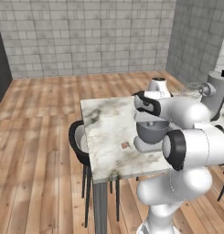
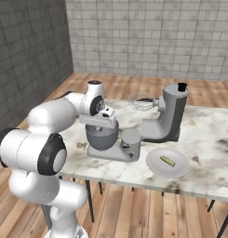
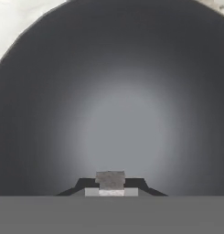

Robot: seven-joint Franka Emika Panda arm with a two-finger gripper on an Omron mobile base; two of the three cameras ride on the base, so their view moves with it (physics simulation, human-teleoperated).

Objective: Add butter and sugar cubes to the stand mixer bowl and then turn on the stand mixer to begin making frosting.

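I had the fingers (image 3: 111, 183) directly over the stand mixer bowl (image 2: 101, 136), pinching a small greyish cube, probably sugar, with the bowl's bottom straight below. The butter (image 2: 168, 161) lay on the plate (image 2: 155, 168), well to the right.

Looking like a bare rendered kitchen: a stand mixer (image 2: 166, 116) is sitting on a marble table (image 1: 106, 137), with grey tiled walls (image 1: 86, 32) and wood flooring (image 1: 35, 151).

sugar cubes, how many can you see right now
2. One small tan-brown sugar cube lies on the marble table, left of the dark grey metal bowl. Another grey-tan cube sits pinched in the gripper over the bowl. More may be hidden.
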